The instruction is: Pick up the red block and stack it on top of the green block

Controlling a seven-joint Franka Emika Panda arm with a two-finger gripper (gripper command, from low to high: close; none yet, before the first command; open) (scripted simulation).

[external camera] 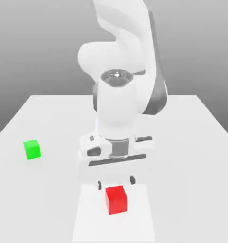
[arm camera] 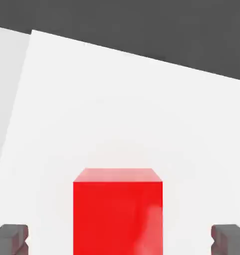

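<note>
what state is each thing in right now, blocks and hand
red block: resting on the table, not gripped, sitting below the open fingertips, not yet between them
green block: resting on the table off toward the exterior view's left, nothing stacked on it
hand: open, pointing down over the red block
table: flat white surface, both blocks on it, apart from each other

My arm (external camera: 116,104) is glossy white with rounded shells, dark grey joint seams, and my tool (external camera: 116,183) has dark grey fingertips (arm camera: 11,238).
</note>
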